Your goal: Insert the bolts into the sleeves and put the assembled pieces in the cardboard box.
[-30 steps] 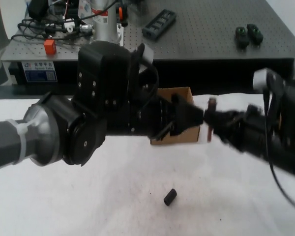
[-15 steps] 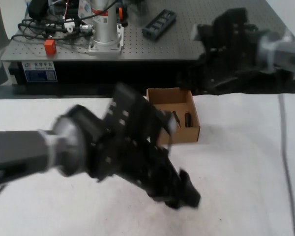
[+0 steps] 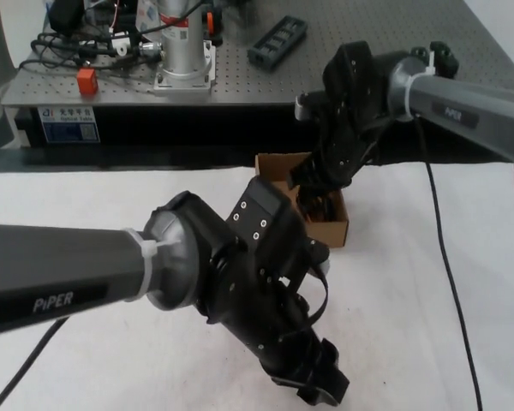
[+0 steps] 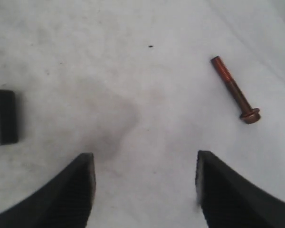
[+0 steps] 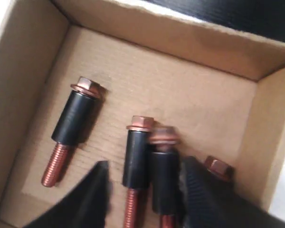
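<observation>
White cloth covered the table (image 3: 428, 342). Low over it, the left fingers (image 4: 71, 194) hung spread apart with nothing between them but bare cloth. A black sleeve (image 4: 2, 116) lay outside one finger, and a copper bolt (image 4: 235, 90) lay outside and a little ahead of the other. Sleeve and bolt were well apart. The bolt rested flat, its long axis slanting across the line that joined the two fingers, head end nearer the fingers and threaded tip pointing away. This arm was by far the nearer to both loose parts. By my judgement, taking either one called for a sideways shift, and for the bolt a turn of the wrist as well.

Further back, the cardboard box (image 3: 332, 231) stood at the far edge of the cloth. The right fingers (image 5: 85, 199) hovered inside it, parted and clamping nothing. Two assembled pieces (image 5: 137, 152) lay side by side on the box floor between them, a third (image 5: 76, 118) off to one side.
</observation>
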You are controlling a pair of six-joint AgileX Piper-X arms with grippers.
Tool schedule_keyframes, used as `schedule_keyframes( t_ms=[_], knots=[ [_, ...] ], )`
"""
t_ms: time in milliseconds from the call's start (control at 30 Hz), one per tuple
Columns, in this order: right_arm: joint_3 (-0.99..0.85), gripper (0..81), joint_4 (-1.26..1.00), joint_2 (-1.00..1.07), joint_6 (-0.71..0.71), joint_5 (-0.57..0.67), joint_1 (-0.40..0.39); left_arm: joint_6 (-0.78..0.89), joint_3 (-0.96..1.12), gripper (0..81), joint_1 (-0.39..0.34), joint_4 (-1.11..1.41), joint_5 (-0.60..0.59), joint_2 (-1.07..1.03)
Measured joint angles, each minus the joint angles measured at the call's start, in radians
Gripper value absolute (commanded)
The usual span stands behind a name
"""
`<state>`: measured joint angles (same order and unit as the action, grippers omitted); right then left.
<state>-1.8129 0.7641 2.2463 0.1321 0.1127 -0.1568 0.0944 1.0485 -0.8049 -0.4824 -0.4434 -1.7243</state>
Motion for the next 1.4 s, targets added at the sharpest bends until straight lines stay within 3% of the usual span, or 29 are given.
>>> schedule_keyframes(
  t_ms=[133,233,367,533,800,933,1000,1167,1400],
  knots=[
    [0.000,34.2,-0.002,-0.048,0.000,0.036,0.002,-0.008,0.002,44.7,0.000,-0.014,0.110,0.000],
    [0.038,34.2,-0.001,-0.194,0.000,0.066,0.009,-0.053,0.002,44.5,0.000,-0.014,0.226,0.000],
    [0.136,34.2,-0.010,-0.375,0.000,0.075,0.035,-0.145,0.029,38.4,0.000,-0.019,0.301,-0.022],
    [0.323,34.2,-0.012,-0.555,0.000,0.076,0.061,-0.227,0.148,36.8,0.015,-0.109,0.320,-0.103],
    [0.768,34.2,-0.060,-0.889,-0.076,0.076,0.064,-0.300,0.332,36.8,0.030,-0.259,0.322,-0.237],
    [0.879,34.2,-0.064,-0.975,-0.119,0.076,0.064,-0.329,0.407,36.4,0.030,-0.335,0.322,-0.303],
    [0.929,34.2,-0.049,-1.023,-0.147,0.076,0.064,-0.329,0.422,30.9,0.030,-0.356,0.322,-0.326],
    [1.008,34.2,0.083,-1.099,-0.197,0.076,0.060,-0.334,0.431,1.1,0.030,-0.364,0.313,-0.346],
    [1.133,34.2,0.178,-1.088,-0.245,0.059,0.020,-0.296,0.423,0.7,0.043,-0.417,0.332,-0.325]
  ],
)
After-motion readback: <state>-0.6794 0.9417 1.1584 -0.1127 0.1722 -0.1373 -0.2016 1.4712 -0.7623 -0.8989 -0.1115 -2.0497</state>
